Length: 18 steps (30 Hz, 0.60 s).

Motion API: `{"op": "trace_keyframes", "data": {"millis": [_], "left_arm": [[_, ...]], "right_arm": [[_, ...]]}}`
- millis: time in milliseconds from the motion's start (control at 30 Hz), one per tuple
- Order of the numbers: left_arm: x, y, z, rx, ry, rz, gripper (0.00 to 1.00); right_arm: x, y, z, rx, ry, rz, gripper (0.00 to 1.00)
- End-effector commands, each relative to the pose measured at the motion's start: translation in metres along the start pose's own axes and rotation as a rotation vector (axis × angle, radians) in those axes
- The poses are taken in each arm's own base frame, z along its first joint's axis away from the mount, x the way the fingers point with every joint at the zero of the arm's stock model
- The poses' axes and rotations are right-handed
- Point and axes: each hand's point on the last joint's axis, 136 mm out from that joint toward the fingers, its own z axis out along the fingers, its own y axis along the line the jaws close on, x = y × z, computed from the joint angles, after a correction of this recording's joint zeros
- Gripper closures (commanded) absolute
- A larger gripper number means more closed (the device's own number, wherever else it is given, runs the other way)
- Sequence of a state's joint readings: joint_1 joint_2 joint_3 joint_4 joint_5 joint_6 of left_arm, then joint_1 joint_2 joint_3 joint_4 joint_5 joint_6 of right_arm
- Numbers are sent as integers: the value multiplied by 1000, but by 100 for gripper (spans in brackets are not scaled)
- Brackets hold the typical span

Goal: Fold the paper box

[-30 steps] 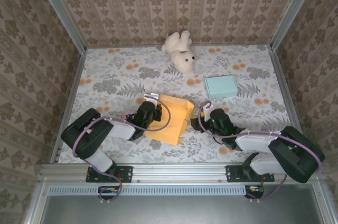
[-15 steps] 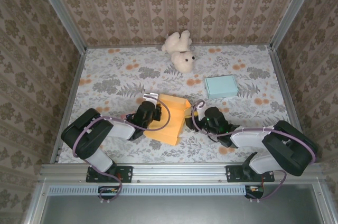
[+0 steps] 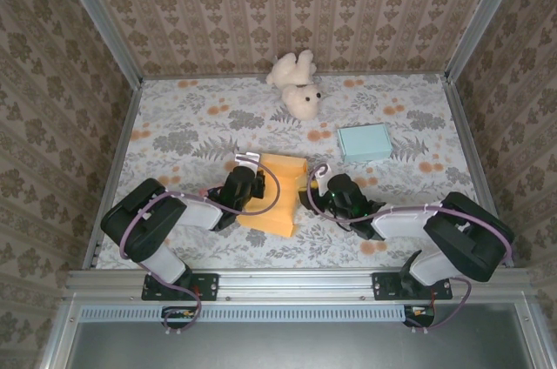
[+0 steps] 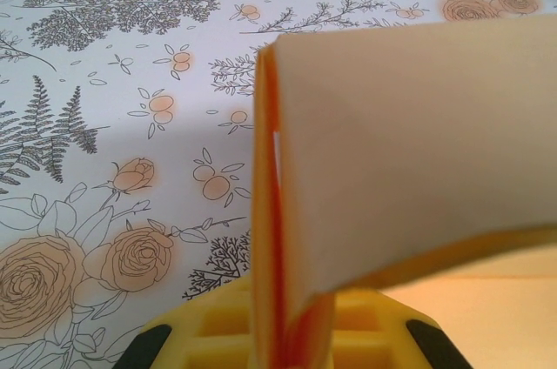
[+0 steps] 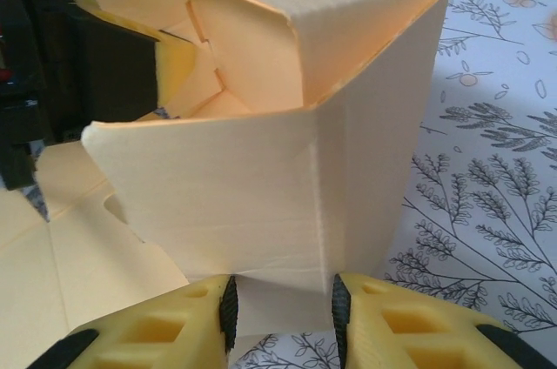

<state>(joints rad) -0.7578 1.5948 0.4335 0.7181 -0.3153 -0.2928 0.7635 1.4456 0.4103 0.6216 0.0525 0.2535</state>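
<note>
The orange-yellow paper box [image 3: 277, 197] lies partly folded at the table's middle front. My left gripper [image 3: 253, 187] is shut on its left panel; in the left wrist view the thin doubled edge of the paper box [image 4: 409, 143] runs down into the left gripper [image 4: 291, 338]. My right gripper [image 3: 311, 191] is against the box's right side. In the right wrist view the raised walls of the paper box [image 5: 287, 151] stand in front, and a lower flap sits between the pads of the right gripper [image 5: 281, 308], whose jaws are still apart.
A white teddy bear [image 3: 296, 86] lies at the back centre. A light blue box [image 3: 364, 142] sits right of centre, behind my right arm. Patterned walls close in the floral table [image 3: 191, 125] on three sides.
My right gripper has slid left up to the box and its jaws have narrowed. The box's right side has been pushed left and upright. The left gripper has not moved.
</note>
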Motion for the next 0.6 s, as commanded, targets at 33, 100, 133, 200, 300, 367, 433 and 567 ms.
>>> {"op": "trace_keyframes", "data": {"millis": [33, 100, 133, 200, 300, 367, 433, 567], "left_arm": [[-4, -18, -4, 72, -8, 11, 100], [-4, -21, -4, 79, -7, 16, 100], [-4, -21, -5, 83, -7, 18, 100], [-4, -23, -5, 92, -7, 24, 100], [-3, -28, -6, 114, -8, 38, 100], [-3, -32, -8, 130, -11, 43, 100], [-3, -34, -9, 140, -14, 49, 100], [-2, -35, -9, 142, -12, 55, 100]], "right_arm": [[-23, -3, 9, 62, -59, -4, 64], [-23, -5, 12, 73, -58, -5, 63], [-23, -6, 14, 81, -57, -4, 62], [-24, -9, 17, 104, -56, -2, 60], [-25, -18, 21, 157, -61, -5, 60], [-27, -24, 22, 194, -72, -4, 60], [-28, -32, 22, 239, -84, -4, 61], [-26, -43, 24, 310, -85, -10, 66]]}}
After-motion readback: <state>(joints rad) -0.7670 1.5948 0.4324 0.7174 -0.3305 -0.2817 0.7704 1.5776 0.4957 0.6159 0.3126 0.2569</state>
